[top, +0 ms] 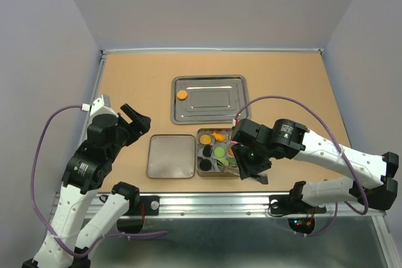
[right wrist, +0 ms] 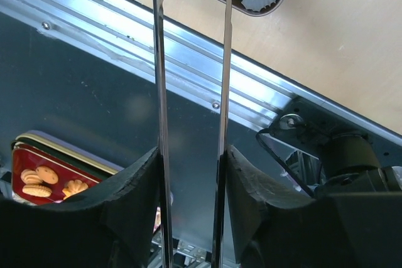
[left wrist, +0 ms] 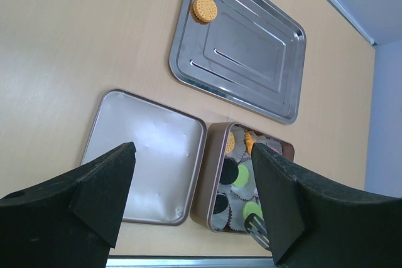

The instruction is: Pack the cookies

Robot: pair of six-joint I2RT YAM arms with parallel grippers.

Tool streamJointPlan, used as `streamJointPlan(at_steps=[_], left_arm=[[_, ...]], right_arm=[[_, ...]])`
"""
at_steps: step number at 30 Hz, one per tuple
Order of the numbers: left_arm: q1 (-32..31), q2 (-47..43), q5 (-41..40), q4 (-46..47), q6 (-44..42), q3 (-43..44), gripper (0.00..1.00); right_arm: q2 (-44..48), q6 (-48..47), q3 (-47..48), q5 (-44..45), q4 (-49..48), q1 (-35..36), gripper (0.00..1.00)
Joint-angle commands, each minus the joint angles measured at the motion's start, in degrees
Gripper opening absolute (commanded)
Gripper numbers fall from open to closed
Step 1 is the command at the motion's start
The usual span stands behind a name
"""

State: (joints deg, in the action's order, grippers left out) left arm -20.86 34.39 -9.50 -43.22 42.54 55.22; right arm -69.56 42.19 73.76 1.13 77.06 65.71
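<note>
One orange cookie (top: 181, 95) lies at the left end of the steel tray (top: 210, 112); it also shows in the left wrist view (left wrist: 204, 9). The open tin (top: 198, 155) holds white paper cups with orange (top: 218, 135), black (top: 206, 151) and green (top: 220, 152) cookies. My right gripper (top: 251, 166) hangs over the tin's near right corner, half open around metal tongs (right wrist: 160, 61) whose tips (left wrist: 256, 224) reach into the tin. My left gripper (top: 138, 116) is open and empty, above and left of the tin lid (top: 171, 156).
The lid (left wrist: 144, 155) lies flat just left of the tin (left wrist: 210, 174). The steel tray (left wrist: 251, 48) sits behind both. The metal table rail (right wrist: 188, 48) runs along the near edge. A red box (right wrist: 44, 180) shows below the table.
</note>
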Motion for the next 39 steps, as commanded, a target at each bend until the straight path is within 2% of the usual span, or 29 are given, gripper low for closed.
streamJointPlan(at_steps=[1,6,11,20,26,29,32,34,39], left_arm=[[0.2,0.7,-0.6,1.1,-0.1,0.5,0.86],[0.2,1.2,-0.5,1.6,-0.2,0.4,0.86],[0.2,1.3,-0.3,1.9,0.2,0.4,0.86],[0.2,1.2,-0.4,2.2,0.3,0.3,0.86],[0.2,1.5,-0.6,2.3,-0.1,0.7,0.86],[0.2,1.7,-0.4,2.4,-0.3,0.7,0.86],[0.2,2.4,-0.1,3.0,-1.1,0.8,0.86],[0.2,3.6,0.0,3.1,-1.5,0.9,0.86],[0.3,5.6,0.8,3.9,-2.5,1.6,0.86]], right_arm=[[0.2,0.0,-0.1,-0.4,-2.3,0.1,0.50],[-0.5,-0.4,0.7,-0.1,-2.8,0.2,0.54],[-1.3,-0.8,3.9,0.9,-2.5,0.1,0.54],[-12.0,-4.5,24.4,5.9,2.6,0.1,0.54],[-19.6,-7.8,31.8,9.6,2.5,-0.5,0.55],[-25.2,-10.6,36.5,11.4,2.1,-2.3,0.55],[-30.0,-13.7,42.5,9.9,0.2,-7.7,0.54],[-31.2,-15.8,42.9,4.2,-2.9,-10.7,0.54],[-40.5,-18.0,50.5,-0.8,-4.3,-18.8,0.51]])
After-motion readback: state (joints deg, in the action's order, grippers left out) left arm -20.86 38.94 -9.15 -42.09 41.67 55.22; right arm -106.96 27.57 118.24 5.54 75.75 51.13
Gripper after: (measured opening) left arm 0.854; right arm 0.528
